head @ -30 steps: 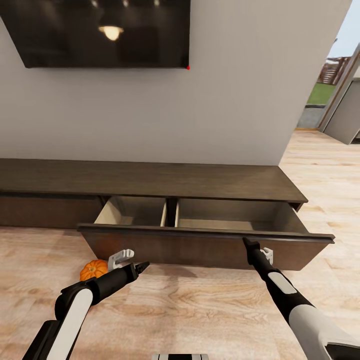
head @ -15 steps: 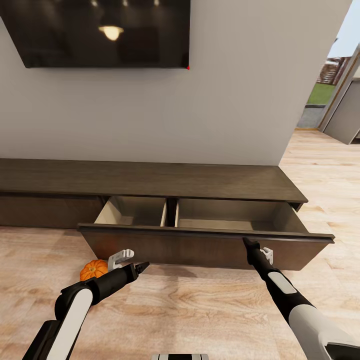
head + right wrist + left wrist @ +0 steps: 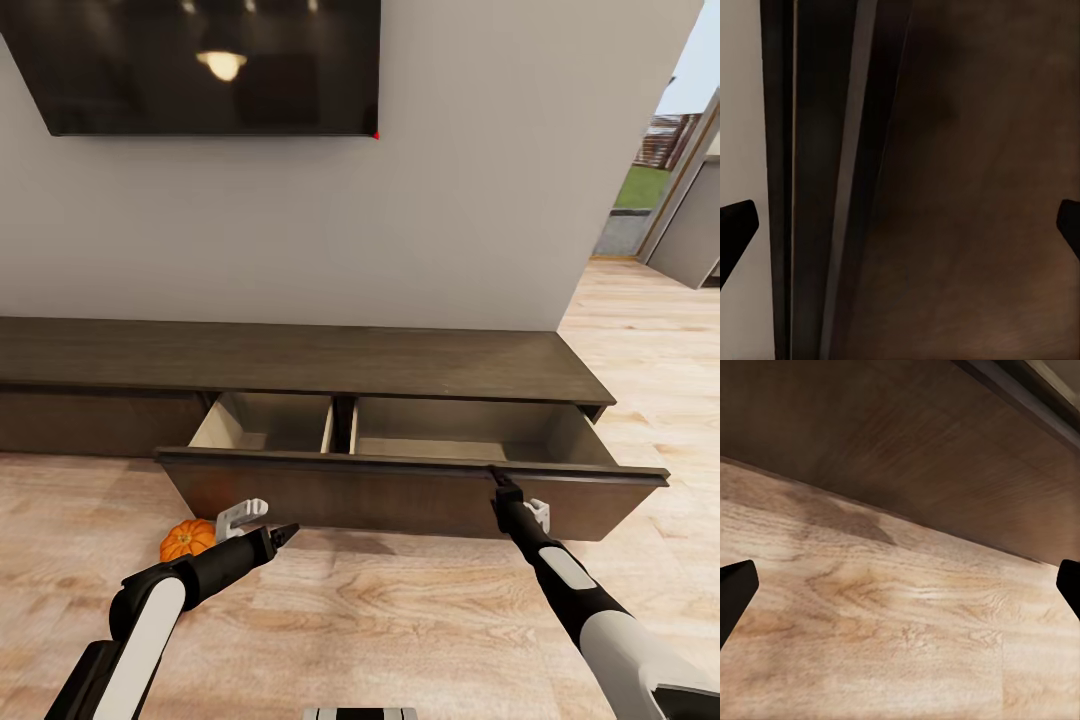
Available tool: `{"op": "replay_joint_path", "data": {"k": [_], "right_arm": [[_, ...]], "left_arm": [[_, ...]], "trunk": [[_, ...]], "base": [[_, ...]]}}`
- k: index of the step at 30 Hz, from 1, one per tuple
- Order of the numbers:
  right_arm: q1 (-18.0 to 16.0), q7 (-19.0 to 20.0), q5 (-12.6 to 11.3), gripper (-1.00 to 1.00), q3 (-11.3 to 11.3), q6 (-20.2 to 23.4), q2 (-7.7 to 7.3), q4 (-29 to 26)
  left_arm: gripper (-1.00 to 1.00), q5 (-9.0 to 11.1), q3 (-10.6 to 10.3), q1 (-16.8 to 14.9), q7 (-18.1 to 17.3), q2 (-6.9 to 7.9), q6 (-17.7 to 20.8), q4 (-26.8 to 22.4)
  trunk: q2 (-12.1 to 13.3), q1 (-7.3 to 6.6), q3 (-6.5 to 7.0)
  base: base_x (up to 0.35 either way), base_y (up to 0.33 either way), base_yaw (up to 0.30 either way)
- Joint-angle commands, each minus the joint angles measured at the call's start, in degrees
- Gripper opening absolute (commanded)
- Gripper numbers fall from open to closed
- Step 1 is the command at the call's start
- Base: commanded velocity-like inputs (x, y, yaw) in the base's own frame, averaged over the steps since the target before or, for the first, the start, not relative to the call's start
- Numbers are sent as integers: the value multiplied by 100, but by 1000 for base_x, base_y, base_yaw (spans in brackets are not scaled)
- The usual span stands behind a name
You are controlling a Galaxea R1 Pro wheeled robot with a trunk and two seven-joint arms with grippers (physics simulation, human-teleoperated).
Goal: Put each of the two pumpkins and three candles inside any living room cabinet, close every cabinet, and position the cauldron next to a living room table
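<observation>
The long dark-brown cabinet (image 3: 300, 362) stands against the wall with one wide drawer (image 3: 400, 495) pulled out; its two tan compartments hold nothing I can see. One orange pumpkin (image 3: 186, 539) lies on the floor below the drawer's left end, just behind my left arm. My left gripper (image 3: 283, 534) hovers low over the floor in front of the drawer, open, its fingertips (image 3: 735, 585) far apart and empty. My right gripper (image 3: 499, 479) is against the top edge of the drawer front (image 3: 975, 195), open. Candles, cauldron and table are out of view.
A dark TV (image 3: 210, 65) hangs on the grey wall above the cabinet. Wooden floor (image 3: 380, 610) spreads in front. To the right, past the wall's end, a doorway (image 3: 660, 190) opens toward the outside.
My right gripper has crept slightly up and right along the drawer front to its top edge. The left arm and the pumpkin have stayed put.
</observation>
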Motion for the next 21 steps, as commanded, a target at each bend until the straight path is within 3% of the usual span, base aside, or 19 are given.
{"op": "replay_joint_path", "data": {"k": [1,7,14,21], "right_arm": [[-3,19,-57,100,-27,58,3,3],[-3,19,-57,100,-26,58,6,3],[-3,13,-57,100,-20,58,6,10],[-3,2,-53,100,-18,50,18,18]], "left_arm": [[100,56,-7,-3,50,6,15,-4],[100,56,-7,-3,50,4,15,-3],[100,56,-7,-3,50,3,15,-3],[100,56,-7,-3,50,6,15,-3]], "trunk": [[-2,-1,-5],[-2,-1,-5],[-2,-1,-5],[-2,-1,-5]], "base": [[0,0,0],[-10,0,0],[-202,0,0],[-53,0,0]]}}
